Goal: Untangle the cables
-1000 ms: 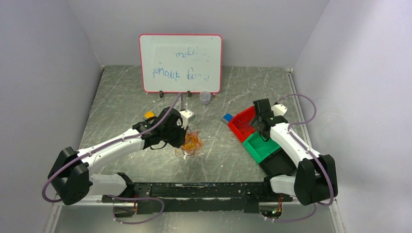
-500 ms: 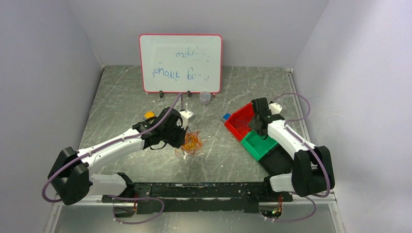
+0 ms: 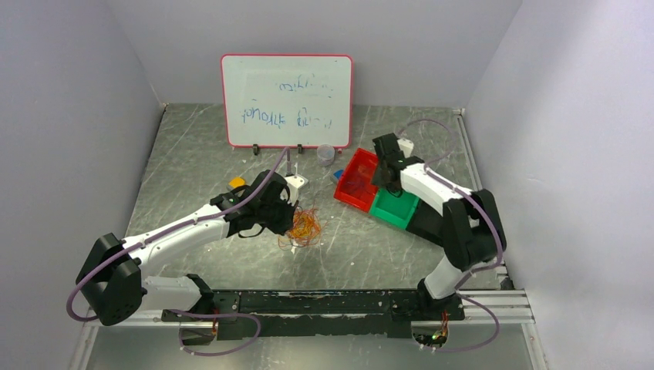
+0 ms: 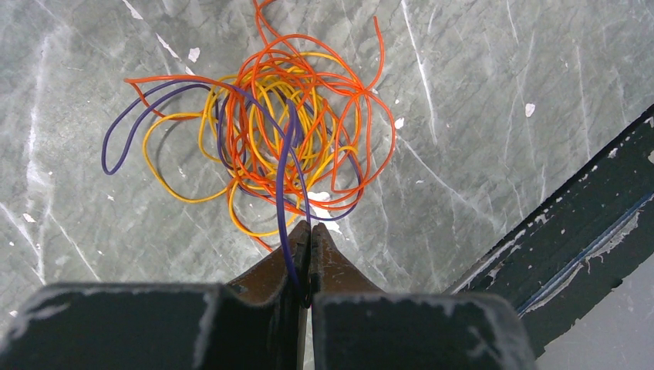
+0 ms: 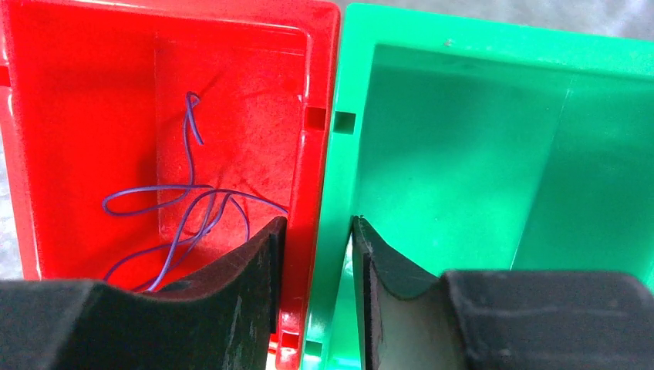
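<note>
Nearest the arm bases, the left claw is pressed fully closed on a single purple wire. That wire runs from between its fingertips up into the tangle just ahead of it.

The tangle lies on the grey table, a little left of centre. It is a loose knot of orange, yellow and purple loops that cross one another many times. Only a few strands stray outside the knot.

Farther back and to the right, the right claw straddles the row of bins. One finger is inside the red bin and the other inside the green bin. The jaws are still partly open around the two adjoining walls and do not yet pinch them.

The red bin holds a loose purple strand lying free on its floor. The green bin shows nothing inside, as far as its visible part goes. I cannot tell what is in the black bin next to it.

At the far edge stand a whiteboard and a small clear cup.

Going by this, the work looks to be at an early stage. One strand seems sorted into a bin and another is gripped for pulling. Nearly all the orange and yellow wire is not yet separated.
</note>
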You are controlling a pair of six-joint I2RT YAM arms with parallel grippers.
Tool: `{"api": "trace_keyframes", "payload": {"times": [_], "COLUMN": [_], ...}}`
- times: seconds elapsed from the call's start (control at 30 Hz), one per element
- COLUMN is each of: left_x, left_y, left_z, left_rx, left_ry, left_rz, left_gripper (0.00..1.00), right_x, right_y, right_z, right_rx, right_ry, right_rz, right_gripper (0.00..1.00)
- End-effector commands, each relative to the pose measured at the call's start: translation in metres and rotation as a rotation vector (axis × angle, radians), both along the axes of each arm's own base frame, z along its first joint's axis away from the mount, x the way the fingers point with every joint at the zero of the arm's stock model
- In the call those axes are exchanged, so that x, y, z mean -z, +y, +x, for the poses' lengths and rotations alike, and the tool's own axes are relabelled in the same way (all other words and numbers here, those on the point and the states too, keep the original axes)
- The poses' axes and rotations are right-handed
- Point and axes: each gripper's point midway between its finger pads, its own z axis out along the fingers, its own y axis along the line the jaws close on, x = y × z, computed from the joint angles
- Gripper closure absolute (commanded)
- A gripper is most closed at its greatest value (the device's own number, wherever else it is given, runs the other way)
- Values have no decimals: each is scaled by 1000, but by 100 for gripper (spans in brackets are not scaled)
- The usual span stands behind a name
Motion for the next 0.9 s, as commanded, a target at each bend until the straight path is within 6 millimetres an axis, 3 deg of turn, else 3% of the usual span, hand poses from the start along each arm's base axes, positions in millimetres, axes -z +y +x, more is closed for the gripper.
{"api": "trace_keyframes", "payload": {"times": [0.0,0.1,0.27,0.5,0.73,0.77,0.87], "left_x": [-11,-11,-12,-25,-54,-57,-68], "left_y": [-1,1,3,6,-4,-5,-4], "left_z": [5,5,6,11,7,6,4], "left_rx": [-3,-10,-23,-53,0,5,20], "left_ry": [-37,-40,-48,-99,-171,-180,-208], "left_rz": [-3,0,3,-23,-144,-158,-182], "left_gripper": [93,93,93,93,93,93,93], "right_x": [8,10,3,-56,-114,-115,-136], "right_y": [50,77,105,87,65,64,76], "right_z": [19,28,36,31,-4,-11,-22], "right_rx": [-146,-208,-247,-203,-287,-315,-453], "right_ry": [7,6,-25,-184,-368,-386,-519], "right_rz": [37,42,19,8,18,23,74], "right_gripper": [62,62,51,40,35,34,34]}}
